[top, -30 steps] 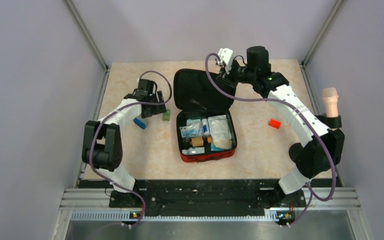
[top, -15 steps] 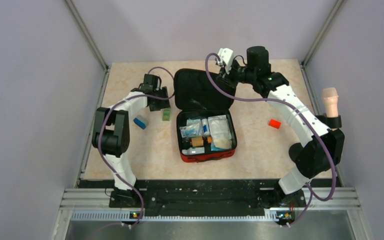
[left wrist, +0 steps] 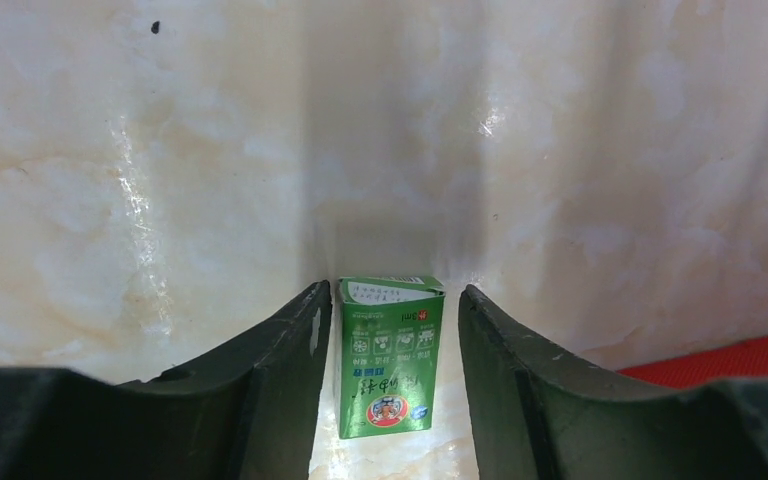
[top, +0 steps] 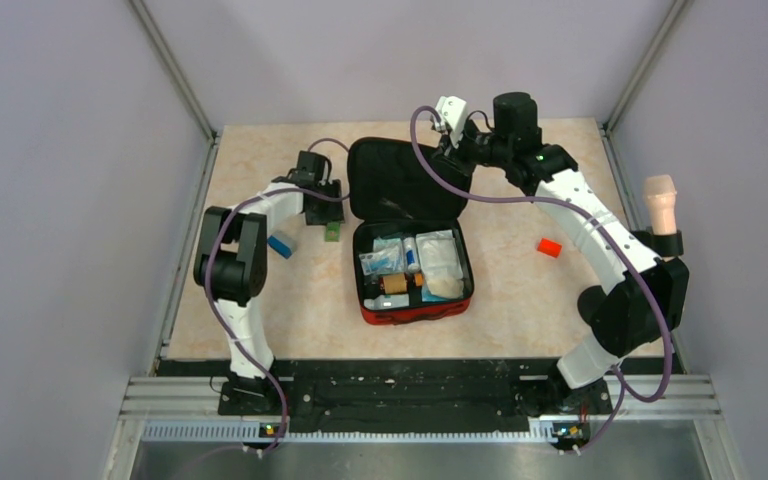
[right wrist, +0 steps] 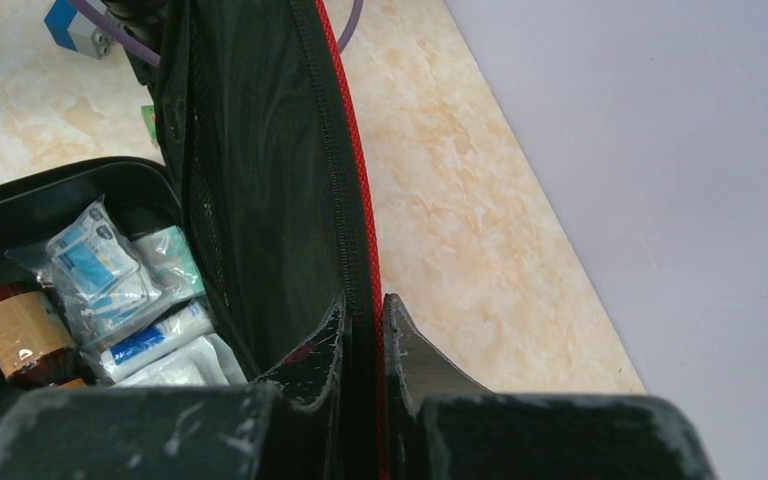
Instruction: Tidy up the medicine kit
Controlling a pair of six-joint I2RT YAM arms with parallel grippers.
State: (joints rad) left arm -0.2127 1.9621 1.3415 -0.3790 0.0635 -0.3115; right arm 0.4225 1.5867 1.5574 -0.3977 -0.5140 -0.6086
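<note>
The red medicine kit (top: 412, 312) lies open at the table's middle, its tray full of packets and a brown bottle. Its black-lined lid (top: 392, 182) stands up behind the tray. My right gripper (top: 447, 150) is shut on the lid's red-zipped edge (right wrist: 358, 200) and holds it upright. My left gripper (left wrist: 388, 375) is open and straddles a small green box (left wrist: 390, 355) that lies on the table just left of the kit; the box also shows in the top view (top: 332, 232). The left finger is close to the box; a gap shows on the right.
A small blue box (top: 280, 244) lies left of the green box. A small orange-red block (top: 549, 247) lies right of the kit. A beige cylinder (top: 660, 205) sits on a holder at the right wall. Frame posts stand at the table's far corners.
My left arm has moved right, from over the blue box to the green box beside the kit. The right gripper and the lid have not moved.
</note>
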